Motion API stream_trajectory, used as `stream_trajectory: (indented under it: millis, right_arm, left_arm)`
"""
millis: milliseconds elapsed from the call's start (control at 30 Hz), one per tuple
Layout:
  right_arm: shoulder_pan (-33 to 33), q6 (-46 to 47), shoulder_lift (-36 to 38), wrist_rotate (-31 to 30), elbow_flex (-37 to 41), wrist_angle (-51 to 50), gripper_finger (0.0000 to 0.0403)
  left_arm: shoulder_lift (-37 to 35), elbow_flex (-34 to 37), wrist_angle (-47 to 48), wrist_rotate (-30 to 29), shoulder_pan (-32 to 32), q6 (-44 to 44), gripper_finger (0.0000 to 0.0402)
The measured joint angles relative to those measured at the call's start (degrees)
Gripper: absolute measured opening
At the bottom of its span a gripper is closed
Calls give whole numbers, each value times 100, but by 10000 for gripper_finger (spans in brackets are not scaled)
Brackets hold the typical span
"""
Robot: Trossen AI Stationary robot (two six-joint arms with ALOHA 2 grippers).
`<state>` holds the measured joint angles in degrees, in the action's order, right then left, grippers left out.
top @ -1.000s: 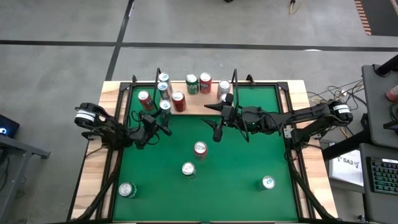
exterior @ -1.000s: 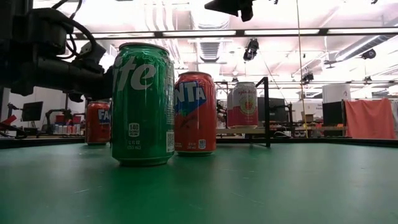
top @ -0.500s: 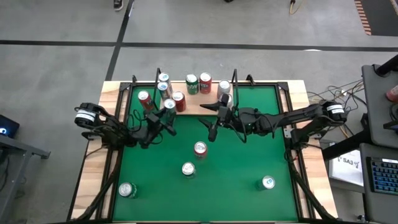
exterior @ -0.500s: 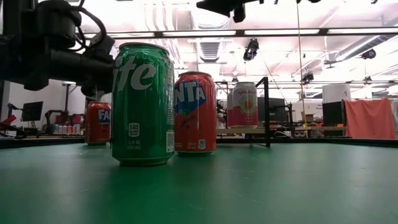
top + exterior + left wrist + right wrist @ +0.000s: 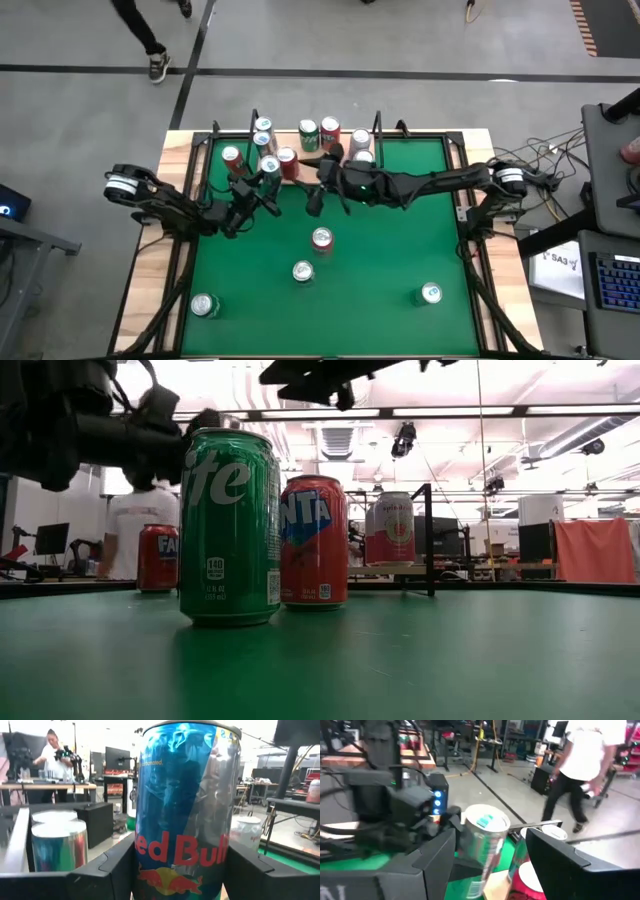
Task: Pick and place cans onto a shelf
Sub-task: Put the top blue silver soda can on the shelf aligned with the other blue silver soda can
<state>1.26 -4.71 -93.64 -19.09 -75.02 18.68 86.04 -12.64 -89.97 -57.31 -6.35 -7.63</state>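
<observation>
Cans [image 5: 262,131] clustered on shelf [image 5: 312,171] at far edge of green tabletop [image 5: 400,250]; four more loose on tabletop nearer front. Blue can [image 5: 182,815] clamped in left claw [image 5: 266,180], beside shelf's left end. Right claw [image 5: 312,199] above tabletop just in front of shelf, fingers apart, holding nothing. Person [image 5: 582,765] walking beyond tabletop

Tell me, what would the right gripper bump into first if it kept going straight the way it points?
Probably the blue can that the left gripper holds: it sits right ahead between the right gripper's open fingers in the right wrist view, though depth is hard to judge.
</observation>
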Motion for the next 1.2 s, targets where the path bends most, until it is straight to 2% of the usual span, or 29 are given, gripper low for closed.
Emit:
stream_trajectory:
  millis: [133, 333, 467, 567, 867, 1033, 1200]
  right_arm:
    - [80, 171, -376, 12, -658, -681, 252]
    - [180, 356, -890, 61, -1639, -1669, 309]
    - [187, 192, -1173, 410, -2072, -1709, 335]
    - [181, 126, -1337, 450, -2353, -1716, 346]
    - [360, 194, -1757, 457, -2908, -1677, 343]
    - [411, 160, -2108, 698, -3253, -1709, 337]
    - [408, 70, -2244, 711, -3480, -1670, 314]
  left_arm:
    - [-459, 0, -4, 133, -83, -541, 215]
    - [-955, 0, -12, 130, -140, -1109, 215]
    - [-1128, 5, -11, 131, -141, -1289, 215]
    - [-1179, 15, -2, 128, -149, -1375, 215]
    - [-1173, 17, -9, 279, -149, -1385, 215]
    - [-1180, 17, -2, 283, -149, -1388, 215]
    - [-1180, 17, 7, 283, -149, -1412, 215]
